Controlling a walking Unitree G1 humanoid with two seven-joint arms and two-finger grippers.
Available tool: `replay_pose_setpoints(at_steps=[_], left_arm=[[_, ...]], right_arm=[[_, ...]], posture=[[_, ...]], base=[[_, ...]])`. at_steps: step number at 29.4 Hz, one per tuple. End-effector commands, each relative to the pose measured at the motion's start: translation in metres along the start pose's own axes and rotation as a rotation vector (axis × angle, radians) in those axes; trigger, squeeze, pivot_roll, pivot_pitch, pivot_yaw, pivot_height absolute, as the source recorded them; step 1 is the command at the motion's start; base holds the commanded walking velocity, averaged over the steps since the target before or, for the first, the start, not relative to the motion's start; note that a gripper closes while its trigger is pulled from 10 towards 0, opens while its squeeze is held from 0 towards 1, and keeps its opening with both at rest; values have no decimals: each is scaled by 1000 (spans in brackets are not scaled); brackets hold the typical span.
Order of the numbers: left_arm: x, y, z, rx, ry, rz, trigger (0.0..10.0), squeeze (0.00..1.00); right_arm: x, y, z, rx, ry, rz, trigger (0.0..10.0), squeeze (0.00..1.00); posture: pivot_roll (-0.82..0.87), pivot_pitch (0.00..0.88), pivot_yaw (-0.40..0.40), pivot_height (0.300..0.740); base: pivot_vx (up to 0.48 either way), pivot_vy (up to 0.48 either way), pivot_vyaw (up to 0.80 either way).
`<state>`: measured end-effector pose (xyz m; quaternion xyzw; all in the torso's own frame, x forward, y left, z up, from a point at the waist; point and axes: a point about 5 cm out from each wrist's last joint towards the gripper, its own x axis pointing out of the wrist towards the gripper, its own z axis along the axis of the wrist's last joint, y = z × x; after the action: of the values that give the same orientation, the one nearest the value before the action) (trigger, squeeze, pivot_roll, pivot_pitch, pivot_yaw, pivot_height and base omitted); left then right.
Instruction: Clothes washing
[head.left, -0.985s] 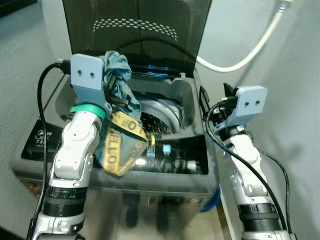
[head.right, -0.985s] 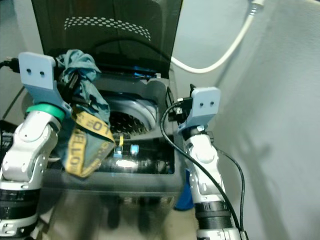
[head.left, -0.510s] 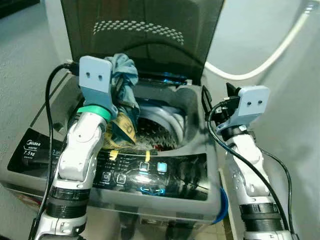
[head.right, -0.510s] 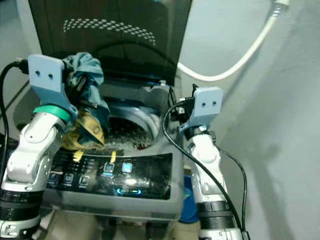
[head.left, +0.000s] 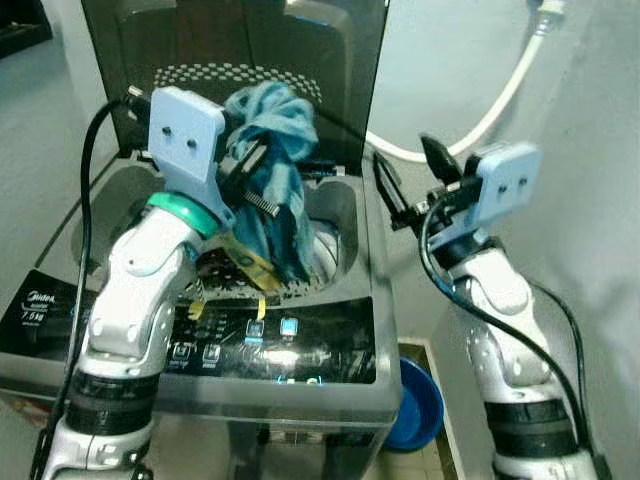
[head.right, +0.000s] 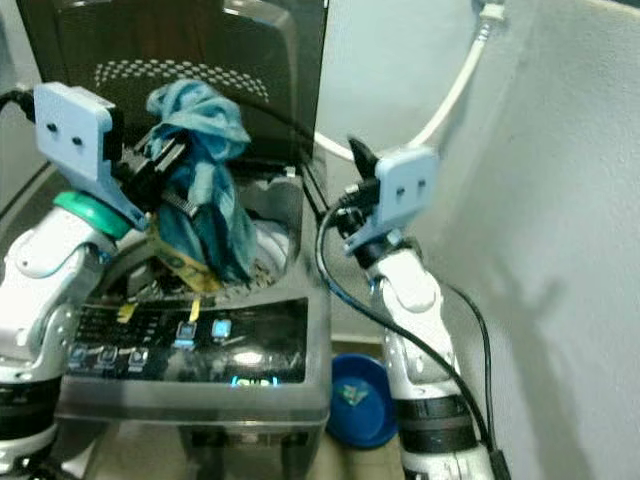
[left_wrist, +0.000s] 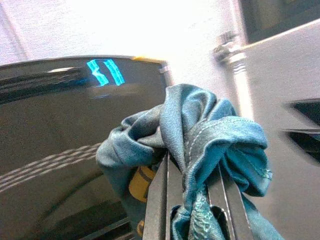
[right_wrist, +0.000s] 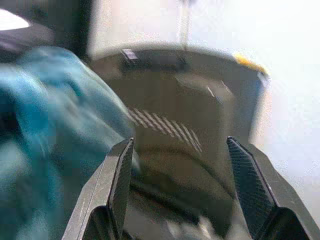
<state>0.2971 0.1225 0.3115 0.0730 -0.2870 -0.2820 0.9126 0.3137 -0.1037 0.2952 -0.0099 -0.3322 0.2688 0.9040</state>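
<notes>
A blue denim garment (head.left: 272, 170) with a yellow printed band (head.left: 248, 262) hangs bunched from my left gripper (head.left: 248, 172), which is shut on it above the open drum (head.left: 320, 255) of a grey top-loading washing machine (head.left: 300, 345). In the left wrist view the denim garment (left_wrist: 200, 145) wraps over both fingers (left_wrist: 159, 200). My right gripper (head.left: 400, 190) is held open at the machine's right rim, beside the garment, with nothing between its fingers (right_wrist: 117, 185).
The machine's dark lid (head.left: 240, 50) stands raised behind the drum. Its lit control panel (head.left: 270, 345) faces me at the front. A white hose (head.left: 505, 95) runs along the wall at right. A blue basin (head.left: 420, 405) sits on the floor beside the machine.
The camera has shifted. My left gripper has lifted the garment higher and moved it over the drum. My right gripper has swung up towards the garment, fingers now spread.
</notes>
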Motion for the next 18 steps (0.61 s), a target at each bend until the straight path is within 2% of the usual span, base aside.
replay_pose_setpoints(at_steps=[1, 2, 5, 7, 8, 9, 10, 11, 12, 14, 15, 17, 18], left_arm=[[-1, -10, 1, -29, 3, -76, 10000, 0], [-3, -14, 1, -51, 7, -111, 10000, 0], [-4, -17, 0, -53, 12, -127, 10000, 0], [2, -4, -11, 1, 60, 80, 10000, 0], [2, -4, -11, 1, 60, 80, 10000, 0], [3, 1, -15, 18, 73, 149, 10000, 0], [3, 1, -15, 18, 73, 149, 10000, 0], [-1, 25, -22, 17, 113, 316, 10000, 0], [-1, 25, -22, 17, 113, 316, 10000, 0], [-11, 56, -24, -1, 145, 474, 10000, 0], [-11, 56, -24, -1, 145, 474, 10000, 0], [-22, 84, -21, -8, 161, 593, 10000, 0], [-22, 84, -21, -8, 161, 593, 10000, 0]], right_arm=[[5, 6, 8, 18, -32, 49, 10000, 0], [11, 9, 13, 27, -56, 77, 10000, 0], [15, 12, 18, 37, -75, 107, 10000, 0], [24, 19, 28, 46, -116, 182, 10000, 0], [24, 19, 28, 46, -116, 182, 10000, 0], [27, 21, 30, 49, -126, 202, 10000, 0], [27, 21, 30, 49, -126, 202, 10000, 0], [30, 17, 32, 41, -137, 159, 10000, 0], [30, 17, 32, 41, -137, 159, 10000, 0], [30, 4, 31, 18, -132, 61, 10000, 0], [30, 4, 31, 18, -132, 61, 10000, 0], [26, -5, 29, -9, -111, 15, 10000, 0], [26, -5, 29, -9, -111, 15, 10000, 0]], posture=[[57, 0, -2, 740], [57, 0, -2, 740], [55, 0, -1, 740], [65, 0, -9, 740], [65, 0, -9, 740], [65, 0, -9, 740], [65, 0, -9, 740], [71, 0, -15, 740], [71, 0, -15, 740], [79, 0, -19, 740], [79, 0, -19, 740], [78, 3, -20, 740], [78, 3, -20, 740]], base=[[0, 0, 0], [0, 0, 0], [0, 0, 0], [0, 0, 0], [0, 0, 0], [0, 0, 0], [0, 0, 0], [0, 0, 0], [0, 0, 0], [0, 0, 0], [0, 0, 0], [0, 0, 0], [0, 0, 0]])
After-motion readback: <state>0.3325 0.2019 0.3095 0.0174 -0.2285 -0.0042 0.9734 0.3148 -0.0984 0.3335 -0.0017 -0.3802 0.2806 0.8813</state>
